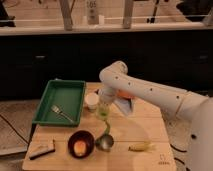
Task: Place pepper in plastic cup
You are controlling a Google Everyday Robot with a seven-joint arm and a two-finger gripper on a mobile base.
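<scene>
My gripper (104, 106) is at the end of the white arm, over the middle of the wooden table (145, 127). It is shut on nothing; the pepper (106, 128), a slim dark green chilli, is below it. The pepper's lower tip is just above a small shiny cup (105, 143) near the table's front. A white cup (91, 101) stands just left of the gripper, beside the tray. The gripper's upper part is hidden by the arm's wrist.
A green tray (67, 91) with a fork (61, 112) lies at the left. A dark bowl (80, 146) holds an orange item. A pale yellow lumpy item (140, 147) lies at the front right. A dark flat object (42, 148) is at the front left.
</scene>
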